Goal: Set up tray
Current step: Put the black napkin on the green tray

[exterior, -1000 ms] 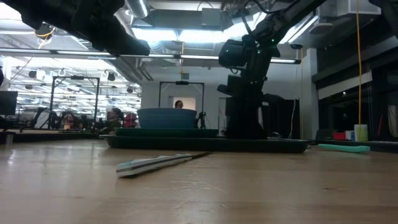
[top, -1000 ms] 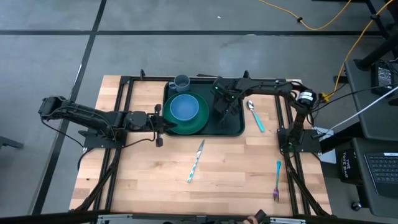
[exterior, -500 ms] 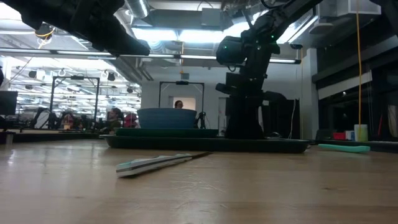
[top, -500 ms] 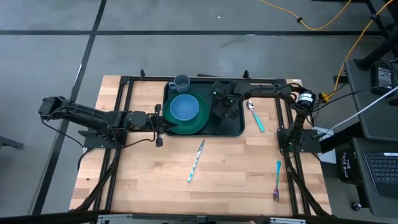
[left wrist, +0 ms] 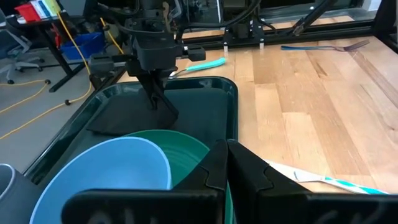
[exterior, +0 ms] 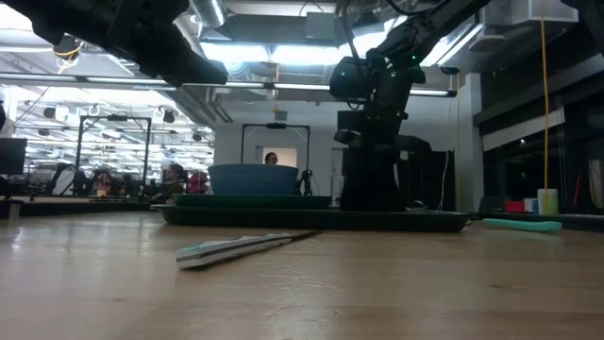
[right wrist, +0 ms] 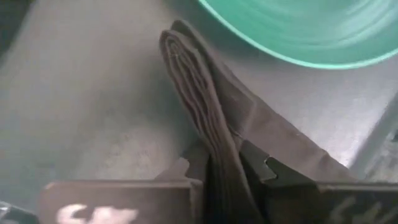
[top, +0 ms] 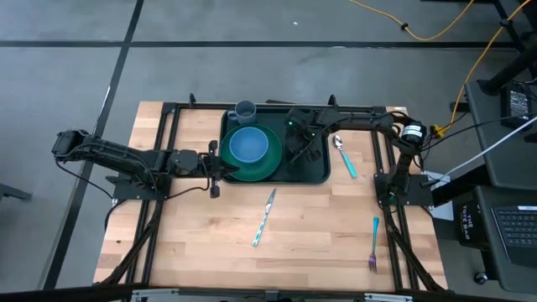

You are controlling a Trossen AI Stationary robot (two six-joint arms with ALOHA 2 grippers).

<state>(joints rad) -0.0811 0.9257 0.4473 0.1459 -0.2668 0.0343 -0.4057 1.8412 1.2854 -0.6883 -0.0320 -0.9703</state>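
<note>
The dark green tray (top: 319, 170) lies at the table's far middle. On it are a round green plate (top: 268, 164) carrying a blue bowl (top: 248, 144), a grey cup (top: 245, 110) and a dark folded cloth (left wrist: 124, 118). My right gripper (right wrist: 224, 165) points steeply down over the tray's right half, shut on the cloth. My left gripper (left wrist: 227, 152) hovers shut above the tray's left rim beside the plate, touching nothing. My right gripper pinches a raised fold of the dark cloth (right wrist: 217, 143) between its two fingers, one finger on each side of the ridge. It comes from above, pointing steeply down. The fold shows several layers (right wrist: 183, 59). The rest of the cloth lies on the tray floor.
A teal-handled spoon (top: 344, 156) lies just right of the tray. A knife (top: 265, 216) lies on the bare wood in the middle, and a fork (top: 373, 245) near the right front. Black frame rails run along the table's left and right sides.
My right gripper has rolled about the line it points along while staying over the same spot on the tray, still on the cloth.
</note>
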